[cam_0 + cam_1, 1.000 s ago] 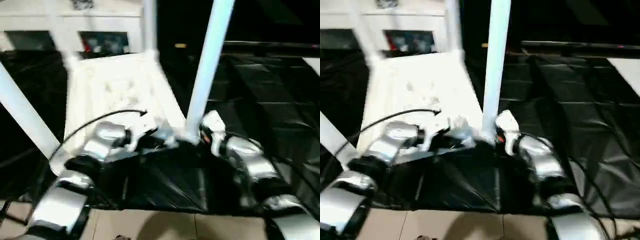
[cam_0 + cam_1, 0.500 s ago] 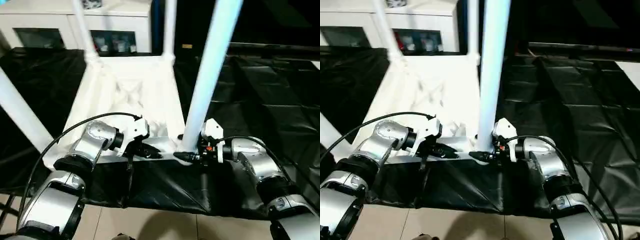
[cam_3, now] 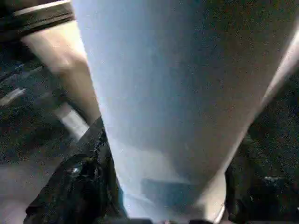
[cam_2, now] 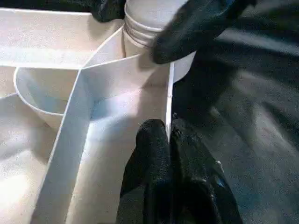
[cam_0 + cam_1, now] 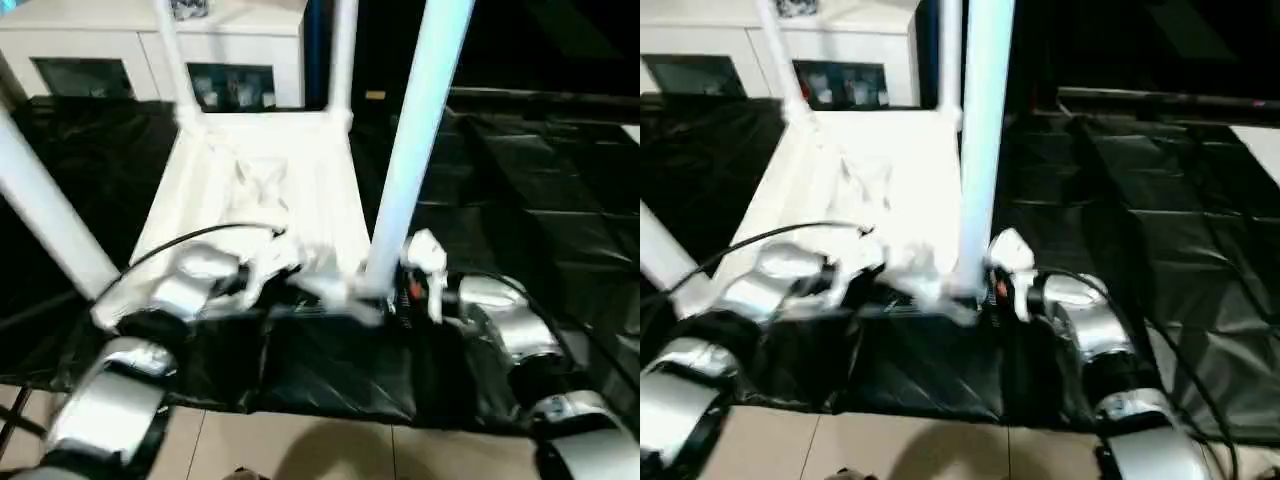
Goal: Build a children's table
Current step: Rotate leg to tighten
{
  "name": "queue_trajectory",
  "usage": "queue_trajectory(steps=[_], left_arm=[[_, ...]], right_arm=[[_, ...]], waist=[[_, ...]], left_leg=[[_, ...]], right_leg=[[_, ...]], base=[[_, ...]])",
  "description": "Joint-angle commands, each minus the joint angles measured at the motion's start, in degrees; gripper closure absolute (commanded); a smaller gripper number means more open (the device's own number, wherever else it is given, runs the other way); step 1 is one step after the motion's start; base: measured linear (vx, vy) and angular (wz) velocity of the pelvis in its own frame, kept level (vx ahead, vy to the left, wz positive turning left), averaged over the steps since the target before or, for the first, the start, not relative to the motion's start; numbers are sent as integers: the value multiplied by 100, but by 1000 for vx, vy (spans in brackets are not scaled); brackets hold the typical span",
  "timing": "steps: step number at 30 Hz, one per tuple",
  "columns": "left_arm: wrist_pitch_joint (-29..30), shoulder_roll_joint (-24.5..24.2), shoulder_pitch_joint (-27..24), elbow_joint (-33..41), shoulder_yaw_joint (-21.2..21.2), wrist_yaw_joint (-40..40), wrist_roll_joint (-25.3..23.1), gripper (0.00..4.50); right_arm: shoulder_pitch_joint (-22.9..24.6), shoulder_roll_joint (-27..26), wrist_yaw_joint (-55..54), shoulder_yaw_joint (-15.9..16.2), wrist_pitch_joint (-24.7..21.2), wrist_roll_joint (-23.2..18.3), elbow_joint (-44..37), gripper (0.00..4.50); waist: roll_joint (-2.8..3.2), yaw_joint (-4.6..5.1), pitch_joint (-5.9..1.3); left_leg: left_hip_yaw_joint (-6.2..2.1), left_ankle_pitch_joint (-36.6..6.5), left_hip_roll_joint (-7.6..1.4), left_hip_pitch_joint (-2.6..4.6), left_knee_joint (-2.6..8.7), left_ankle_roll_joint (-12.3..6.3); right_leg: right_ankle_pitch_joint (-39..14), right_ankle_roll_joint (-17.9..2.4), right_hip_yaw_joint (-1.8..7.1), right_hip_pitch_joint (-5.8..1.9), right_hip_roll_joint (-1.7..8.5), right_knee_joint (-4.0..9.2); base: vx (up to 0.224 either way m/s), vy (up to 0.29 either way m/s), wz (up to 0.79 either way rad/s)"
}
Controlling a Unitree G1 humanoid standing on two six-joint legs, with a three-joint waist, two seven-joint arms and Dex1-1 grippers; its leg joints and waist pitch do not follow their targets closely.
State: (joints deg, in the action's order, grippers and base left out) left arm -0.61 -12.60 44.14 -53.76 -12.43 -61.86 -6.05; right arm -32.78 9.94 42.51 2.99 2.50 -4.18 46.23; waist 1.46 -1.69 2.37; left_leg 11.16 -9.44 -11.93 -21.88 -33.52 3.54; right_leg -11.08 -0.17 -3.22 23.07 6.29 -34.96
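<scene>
The white plastic tabletop (image 5: 255, 190) lies upside down on a black, creased sheet (image 5: 540, 190) that covers the floor, its underside crossed by thin raised ribs and its corners rounded into cup-like sockets. Four long, smooth white tubular legs rise from those corners: the far-left leg (image 5: 168, 50), the far-right leg (image 5: 343, 55), the near-left leg (image 5: 45, 215), which leans out to the left, and the near-right leg (image 5: 412, 150), which stands close to upright and takes a bluish sheen. The left claw (image 4: 168, 140) is closed, its two black rubbery fingers (image 4: 152, 154) pinched on the thin near rim of the tabletop just left of the near-right socket. The right claw (image 3: 163, 186) stands partly spread with a black finger (image 3: 74, 182) on either side of the near-right leg, low down by its ridged foot; from the left wrist view one of its fingers lies against the leg just above the socket. Both silver, rounded forearms reach in from the near edge, a black cable (image 5: 190, 240) arching over the left one. Behind the sheet stands a white cabinet (image 5: 150, 50) with two dark glass doors. Pale tiled floor (image 5: 300, 450) shows at the near edge.
</scene>
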Motion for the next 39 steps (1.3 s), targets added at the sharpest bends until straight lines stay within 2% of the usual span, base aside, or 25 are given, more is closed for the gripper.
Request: queue_trajectory(steps=[1,3,4,5,7,9,11,13,14,15,17,19,22,26,28,31,34,36,39], left_arm=[[313,435,136,19,-8,617,-7,450],[401,623,149,45,2,818,7,450],[430,696,151,59,5,872,21,450],[477,860,154,91,4,1015,42,450],[448,1010,151,122,-49,1163,14,450],[364,1092,125,148,-34,1142,89,450],[278,1111,83,201,-28,1073,130,450],[16,932,-42,372,-42,828,138,450],[-15,902,-56,395,-43,806,128,450],[-25,893,-61,402,-43,799,125,450],[-191,731,-121,474,-40,536,168,450],[-313,494,-200,566,-86,86,231,450],[-411,258,-273,618,-172,-395,268,450],[-503,-12,-299,573,-238,-827,239,450],[-620,-234,-261,460,-371,-997,31,450],[-724,-405,-210,362,-453,-1016,-143,450],[-822,-595,-170,284,-542,-1123,-229,450],[-832,-612,-163,273,-535,-1154,-219,450],[-856,-661,-156,274,-559,-1290,-192,450]], right_arm=[[-141,-374,-885,88,-276,144,295,181],[-272,-525,-1440,42,-362,200,480,182],[-320,-582,-1608,36,-352,219,545,182],[-418,-722,-1918,10,-331,224,676,182],[-477,-874,-2013,28,-241,242,724,182],[-493,-953,-2151,-22,-172,248,684,112],[-479,-946,-2137,-26,-29,290,605,105],[-359,-756,-1603,-125,82,150,360,76],[-344,-727,-1519,-126,87,135,336,76],[-339,-718,-1493,-126,88,130,329,67],[-216,-477,-1009,-23,143,87,193,46],[-58,-123,-309,156,262,69,27,46],[80,161,439,317,335,-18,-157,46],[224,444,1348,449,331,-157,-435,46],[223,609,1818,516,373,-127,-490,46],[155,723,2065,592,433,-65,-446,46],[52,798,2169,677,509,-17,-322,46],[41,802,2208,686,500,-25,-317,46],[12,779,2385,690,422,-88,-333,78]], waist=[[-4,47,-309],[9,85,-321],[-4,124,-332],[23,140,-340],[0,168,-337],[11,149,-342],[10,144,-350],[12,140,-356],[18,130,-363],[26,130,-376],[13,129,-381],[5,94,-387],[27,51,-396],[27,-31,-376],[43,-50,-358],[47,-61,-356],[21,-56,-356],[25,-58,-357],[22,-63,-367]], left_leg=[[-66,-1949,-102,117,467,93],[-62,-1968,-74,106,452,51],[-60,-1936,-69,96,440,3],[-58,-1901,-69,93,434,-9],[-43,-1873,-56,83,419,-96],[-35,-1790,-52,77,408,-211],[-41,-1715,-59,66,410,-242],[-36,-1636,-64,62,401,-324],[-34,-1615,-64,63,396,-369],[-33,-1415,-73,50,381,-468],[-31,-1332,-74,47,373,-536],[-27,-1145,-76,46,350,-663],[5,-987,-110,63,326,-802],[10,-1228,-124,83,344,-747],[3,-1384,-139,95,373,-607],[-7,-1488,-143,100,392,-475],[-9,-1489,-132,93,394,-424],[-8,-1461,-128,91,388,-424],[-8,-1370,-125,85,378,-454]], right_leg=[[-1550,-1244,157,-210,150,476],[-1567,-1208,160,-211,147,503],[-1410,-1239,162,-217,137,500],[-1307,-1276,162,-218,140,489],[-1197,-1302,158,-218,130,502],[-1234,-1274,154,-229,142,515],[-1152,-1271,148,-242,136,501],[-915,-1336,146,-253,130,484],[-835,-1356,143,-267,130,480],[-505,-1429,142,-281,131,443],[-352,-1478,135,-293,129,427],[-124,-1549,119,-322,133,410],[206,-1705,109,-302,123,356],[-128,-1659,112,-294,132,383],[-402,-1619,119,-274,143,402],[-502,-1597,123,-274,143,405],[-528,-1559,124,-279,147,403],[-536,-1560,128,-280,153,398],[-437,-1586,127,-286,152,384]], base=[[0,0,0],[0,0,0],[0,0,0],[0,0,0],[0,0,0],[0,0,0],[0,0,0],[0,0,0],[0,0,0],[0,0,0],[0,0,0],[0,0,0],[0,0,0],[0,0,0],[0,0,0],[0,0,0],[0,0,0],[0,0,0],[0,0,0]])
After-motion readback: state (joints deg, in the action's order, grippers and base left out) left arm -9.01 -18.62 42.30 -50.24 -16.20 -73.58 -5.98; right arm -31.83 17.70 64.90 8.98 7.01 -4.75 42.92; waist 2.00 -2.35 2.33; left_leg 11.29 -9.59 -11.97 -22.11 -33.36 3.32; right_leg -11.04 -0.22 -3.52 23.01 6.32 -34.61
